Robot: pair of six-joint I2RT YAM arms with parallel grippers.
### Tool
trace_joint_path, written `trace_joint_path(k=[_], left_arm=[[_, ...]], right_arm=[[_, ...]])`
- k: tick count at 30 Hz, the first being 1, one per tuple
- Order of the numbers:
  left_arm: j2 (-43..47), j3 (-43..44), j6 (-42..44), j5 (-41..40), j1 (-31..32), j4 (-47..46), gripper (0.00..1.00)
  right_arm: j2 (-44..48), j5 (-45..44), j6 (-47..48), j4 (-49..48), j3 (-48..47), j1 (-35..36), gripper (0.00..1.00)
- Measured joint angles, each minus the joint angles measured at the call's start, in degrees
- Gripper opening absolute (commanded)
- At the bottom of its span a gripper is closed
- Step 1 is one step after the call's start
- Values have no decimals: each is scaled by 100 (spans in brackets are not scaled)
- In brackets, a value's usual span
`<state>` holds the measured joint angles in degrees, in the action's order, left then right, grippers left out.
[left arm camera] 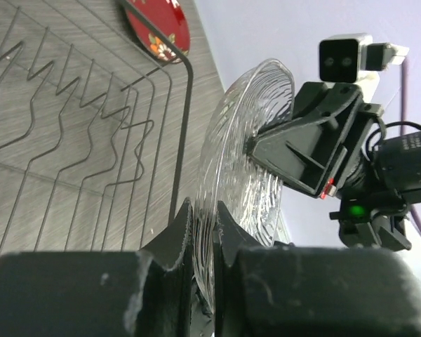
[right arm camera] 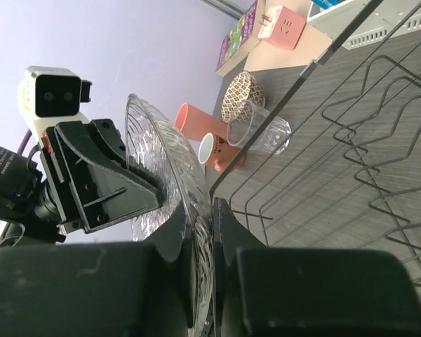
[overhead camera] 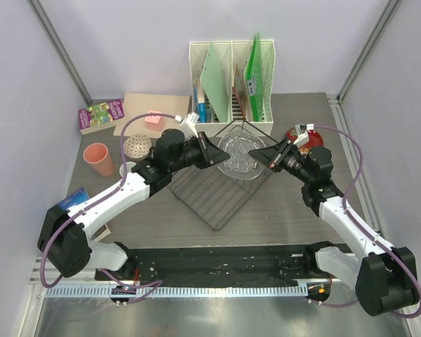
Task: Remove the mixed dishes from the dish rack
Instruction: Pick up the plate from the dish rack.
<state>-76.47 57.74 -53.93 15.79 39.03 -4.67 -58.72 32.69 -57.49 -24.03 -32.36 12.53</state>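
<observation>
A clear ribbed glass plate [overhead camera: 240, 161] hangs flat above the black wire dish rack [overhead camera: 217, 193]. My left gripper [overhead camera: 219, 153] is shut on its left rim and my right gripper [overhead camera: 266, 156] on its right rim. The left wrist view shows the fingers clamping the plate [left arm camera: 249, 140]; the right wrist view shows the same on the plate [right arm camera: 161, 154]. A red flowered plate [overhead camera: 314, 138] lies on the table to the right. The larger pink cup [overhead camera: 98, 158], the smaller pink cup [right arm camera: 221, 151] and a clear drinking glass [right arm camera: 263, 130] stand left of the rack.
A patterned bowl [overhead camera: 137, 146] sits beside the cups. A white file holder [overhead camera: 231, 77] stands behind the rack. A pink box [overhead camera: 153, 118] on cardboard and a book [overhead camera: 102, 114] lie at the back left. A blue item [overhead camera: 74, 198] lies near the left arm.
</observation>
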Motion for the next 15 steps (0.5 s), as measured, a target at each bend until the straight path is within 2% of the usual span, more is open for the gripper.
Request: trace_joint_path(k=[1, 3, 4, 6, 7, 10, 15], left_arm=[[0, 7, 31, -26, 9, 57, 43], [11, 52, 153, -120, 33, 214, 65], [37, 122, 234, -247, 39, 385, 80], [127, 387, 422, -737, 15, 892, 88], [181, 542, 514, -986, -7, 1150, 100], [693, 879, 763, -1832, -278, 1799, 100], [2122, 730, 905, -2750, -883, 2293, 100]], right_arm=[[39, -15, 42, 74, -2, 4, 1], [116, -55, 122, 201, -2, 22, 1], [157, -74, 175, 289, -2, 15, 1], [275, -225, 262, 492, -13, -35, 1], [323, -286, 295, 584, -24, -59, 1], [424, -463, 356, 918, -149, -317, 1], [411, -868, 286, 1344, -365, -1193, 1]])
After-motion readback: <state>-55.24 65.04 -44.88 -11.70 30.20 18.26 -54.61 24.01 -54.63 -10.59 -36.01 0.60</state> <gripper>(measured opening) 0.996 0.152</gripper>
